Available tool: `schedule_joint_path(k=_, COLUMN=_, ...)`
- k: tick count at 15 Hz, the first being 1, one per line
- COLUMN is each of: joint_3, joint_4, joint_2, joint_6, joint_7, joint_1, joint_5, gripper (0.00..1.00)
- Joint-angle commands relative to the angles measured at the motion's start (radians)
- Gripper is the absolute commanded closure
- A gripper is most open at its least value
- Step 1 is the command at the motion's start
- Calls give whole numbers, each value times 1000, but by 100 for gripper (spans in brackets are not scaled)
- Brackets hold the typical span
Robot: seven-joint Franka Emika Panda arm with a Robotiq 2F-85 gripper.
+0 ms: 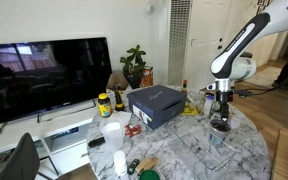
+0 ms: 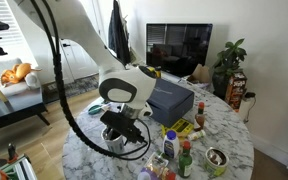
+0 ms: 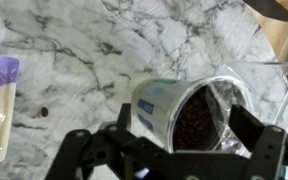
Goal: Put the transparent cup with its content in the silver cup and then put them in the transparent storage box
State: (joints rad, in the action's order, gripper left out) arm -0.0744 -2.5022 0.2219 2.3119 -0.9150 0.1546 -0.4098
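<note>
In an exterior view the gripper (image 1: pixel 221 118) hung low over the marble table (image 1: pixel 184 160) near its far edge. At that size its fingers and whatever sat between them blurred into one dark lump. A blue-grey box (image 1: pixel 156 105) stood mid-table, with a white cup (image 1: pixel 112 133) nearer the camera. A dark television (image 1: pixel 46 75) and a potted plant (image 1: pixel 135 65) stood behind.

In an exterior view the black gripper showed below the white arm (image 2: pixel 124 88), and a cup could be made out at its fingers. Bottles (image 2: pixel 182 158) crowded the table's near side.

The wrist view told most. The two black fingers (image 3: pixel 246 125) were spread open on opposite sides of the silver cup (image 3: pixel 164 100), not clamped on it. It stood on the veined marble. Inside its rim lay a crinkled clear lining, apparently the transparent cup (image 3: pixel 219 92), full of dark contents (image 3: pixel 192 128). Just beside the cup, at the right edge, a clear wall, seemingly the transparent storage box (image 3: pixel 272 75), was cut off by the frame.
</note>
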Motion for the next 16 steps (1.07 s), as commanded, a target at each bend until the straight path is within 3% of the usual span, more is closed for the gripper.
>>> schedule_joint_path(k=1, joint_3=20, joint_4=8, joint_2=38, joint_6=-4, joint_7=-22, joint_1=25, joint_5=0, gripper=0)
schedule_joint_path(k=4, joint_3=27, joint_4=9, joint_2=52, joint_6=1, joint_7=-28, joint_1=34, joint_5=-8, gripper=0)
schedule_joint_path(k=5, joint_3=29, joint_4=9, joint_2=54, joint_6=2, joint_7=-31, joint_1=38, joint_5=-11, gripper=8)
schedule_joint_path(k=6, joint_3=32, joint_4=10, joint_2=54, joint_6=2, joint_7=-34, joint_1=42, joint_5=-15, gripper=27)
schedule_joint_path(k=8, joint_3=39, joint_4=10, joint_2=46, joint_6=-3, joint_7=-40, joint_1=45, joint_5=-31, gripper=41)
schedule_joint_path(k=10, joint_3=44, joint_4=10, joint_2=30, joint_6=-18, joint_7=-48, joint_1=46, joint_5=-44, gripper=10)
schedule_joint_path(k=12, joint_3=43, joint_4=10, joint_2=23, joint_6=-17, joint_7=-50, joint_1=48, joint_5=-44, gripper=2)
schedule_joint_path(k=16, joint_3=44, joint_4=22, joint_2=18, joint_6=-25, joint_7=-64, joint_1=54, joint_5=-67, gripper=0)
